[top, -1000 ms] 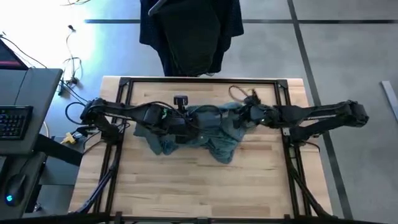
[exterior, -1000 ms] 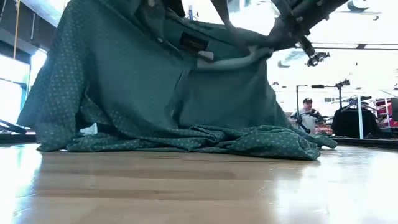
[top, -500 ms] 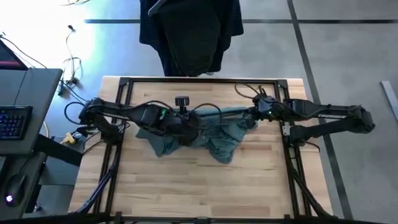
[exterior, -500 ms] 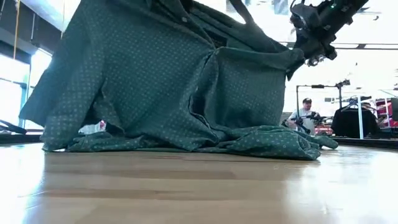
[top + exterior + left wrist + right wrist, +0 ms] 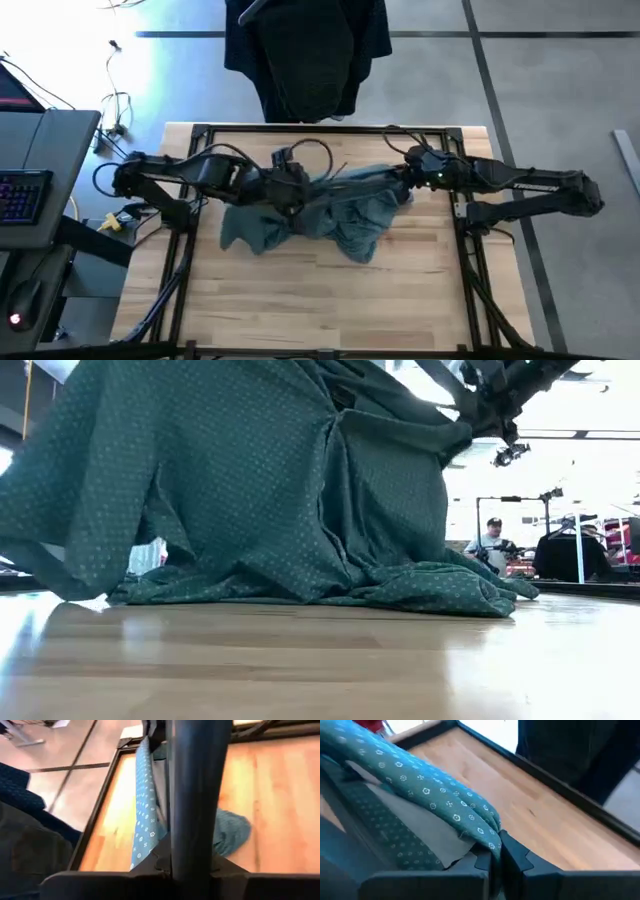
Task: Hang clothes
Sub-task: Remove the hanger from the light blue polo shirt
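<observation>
I note a wooden surface [image 5: 300,290], a keyboard [image 5: 18,192] beside it, and a seated person [image 5: 491,543] beyond.

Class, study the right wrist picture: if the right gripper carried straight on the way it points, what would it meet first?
Probably the black metal frame rail edging the wooden table, then the dark hanging garments beyond. The right gripper is shut on the teal dotted shirt; depth is unclear.
</observation>
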You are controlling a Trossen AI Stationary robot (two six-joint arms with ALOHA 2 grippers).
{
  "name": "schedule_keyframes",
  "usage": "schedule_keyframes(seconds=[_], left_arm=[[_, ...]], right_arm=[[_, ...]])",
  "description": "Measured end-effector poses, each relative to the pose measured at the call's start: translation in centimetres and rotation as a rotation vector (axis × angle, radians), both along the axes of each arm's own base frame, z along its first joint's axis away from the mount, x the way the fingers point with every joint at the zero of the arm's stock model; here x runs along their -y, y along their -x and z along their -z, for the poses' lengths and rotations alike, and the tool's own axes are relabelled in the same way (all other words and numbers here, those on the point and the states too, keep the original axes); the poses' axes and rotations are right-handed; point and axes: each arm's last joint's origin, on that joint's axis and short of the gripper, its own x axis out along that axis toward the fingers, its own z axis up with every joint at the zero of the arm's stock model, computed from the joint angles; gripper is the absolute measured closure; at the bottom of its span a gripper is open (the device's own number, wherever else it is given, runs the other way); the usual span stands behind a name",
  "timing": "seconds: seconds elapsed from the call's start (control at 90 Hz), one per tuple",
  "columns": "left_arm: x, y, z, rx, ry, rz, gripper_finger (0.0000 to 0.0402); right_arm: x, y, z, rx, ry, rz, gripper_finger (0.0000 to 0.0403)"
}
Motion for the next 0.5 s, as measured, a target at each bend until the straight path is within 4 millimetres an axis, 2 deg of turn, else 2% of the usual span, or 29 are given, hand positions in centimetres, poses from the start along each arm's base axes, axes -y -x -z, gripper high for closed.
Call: schedule_keyframes(seconds=[0.167, 0.344, 0.5], left_arm=[[-0.5, 1.0, -1.2, 0.063, -0.002, -0.031, 0.0399], [-1.1, 1.4, -1.5, 0.06, -0.007, -0.044, 0.0398], [-1.5, 1.6, -0.9, -0.001, 0.03, -0.02, 0.0398]], right_arm=[[-0.1, 0.0, -1.0, 0.1, -0.001, -0.052, 0.0403], [-0.5, -0.8, -0.6, 0.096, -0.038, -0.086, 0.0401], [-0.6, -1.2, 0.2, 0.017, -0.025, -0.096, 0.0361]])
